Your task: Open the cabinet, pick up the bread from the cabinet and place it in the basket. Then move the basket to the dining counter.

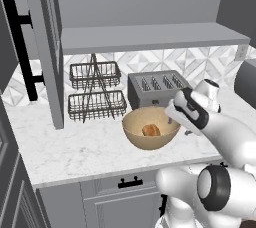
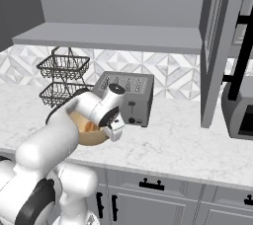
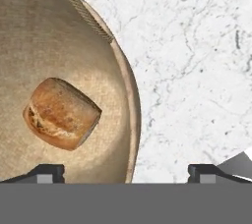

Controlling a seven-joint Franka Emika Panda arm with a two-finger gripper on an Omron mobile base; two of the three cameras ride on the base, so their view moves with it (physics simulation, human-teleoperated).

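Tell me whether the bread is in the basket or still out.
In. The bread lies on the bottom of the basket, inside its rim, touched by nothing.

The arm (image 1: 220, 137) is showing glossy white rounded shells, fat and tube-like, joined by dark grey to black rings at the joints. In the left base view 1 big round joint cap (image 1: 214, 188) is sitting inside a black ring, and a black band is wrapping the wrist segment. The gripper (image 3: 126, 173) is showing 2 small dark finger tips (image 3: 47, 173), blocky and flat-topped, each carrying a lighter grey face.
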